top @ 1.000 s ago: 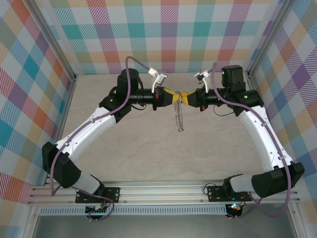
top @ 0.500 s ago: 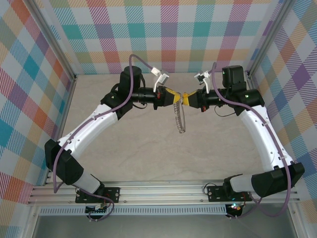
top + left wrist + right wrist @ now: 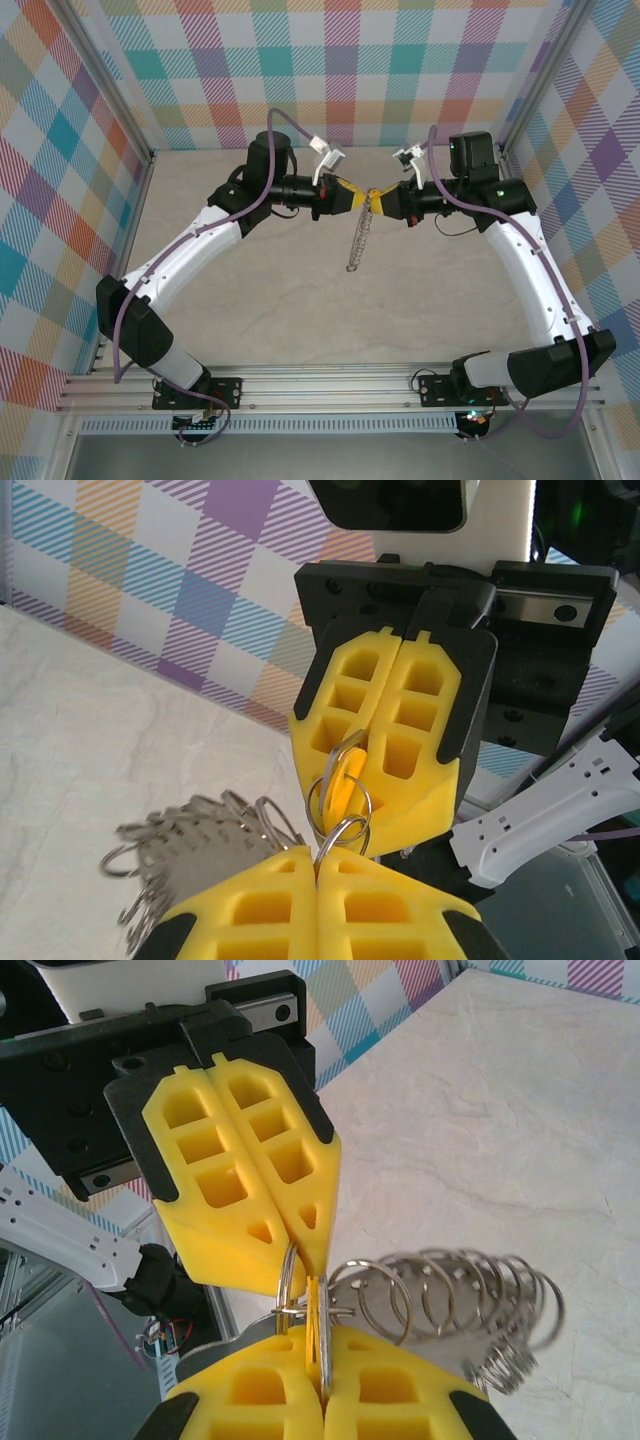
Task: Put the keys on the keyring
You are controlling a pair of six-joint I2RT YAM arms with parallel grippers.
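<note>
Up front, just the loose tail of the keyring (image 3: 352, 255), dangling over the table (image 3: 250, 290) as one skinny strand slanting left, not the fatter loop from a second ago. Further back, top end pinched in the clamped-shut left gripper (image 3: 360, 196), nose to nose with the right gripper (image 3: 377, 198), closed tight on the key (image 3: 340, 785), ring looped round its yellow head.
</note>
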